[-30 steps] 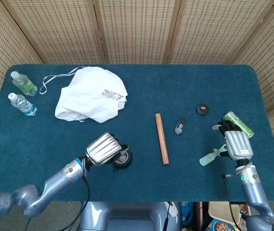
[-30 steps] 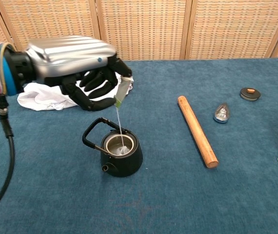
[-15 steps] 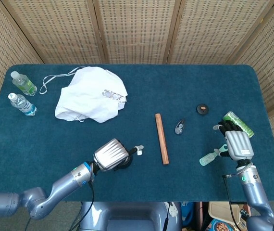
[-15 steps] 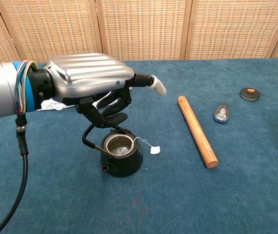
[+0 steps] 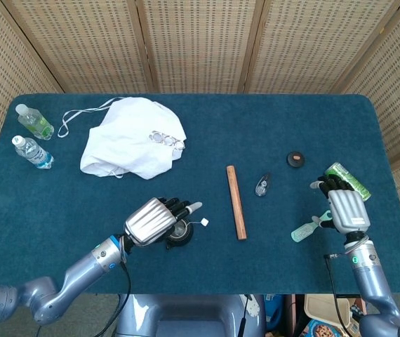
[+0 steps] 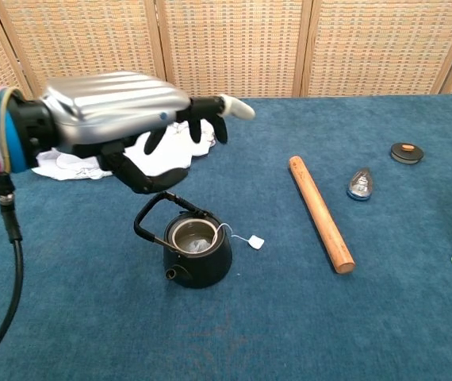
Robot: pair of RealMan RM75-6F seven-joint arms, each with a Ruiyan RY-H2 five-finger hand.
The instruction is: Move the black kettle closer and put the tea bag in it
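Observation:
The black kettle (image 6: 193,248) stands near the table's front, its handle tipped up to the left; in the head view the kettle (image 5: 180,233) peeks out from under my left hand. The tea bag (image 6: 198,244) lies inside it, and its string runs over the rim to a white tag (image 6: 255,242) on the table beside the kettle, also seen as the tag (image 5: 204,222) from above. My left hand (image 6: 127,123) hovers above the kettle, fingers spread, holding nothing. My right hand (image 5: 345,206) hovers at the right side of the table, fingers apart, empty.
A wooden rod (image 6: 321,213) lies right of the kettle. A small clear object (image 6: 360,184) and a black disc (image 6: 406,152) sit further right. White cloth (image 5: 135,145) and two bottles (image 5: 34,137) are at the back left. A green packet (image 5: 348,180) and a pale green item (image 5: 302,232) lie by my right hand.
My left hand let go of the tea bag's tag, which dropped beside the kettle. The hand then opened its fingers and drew up and to the left. The right hand stayed still.

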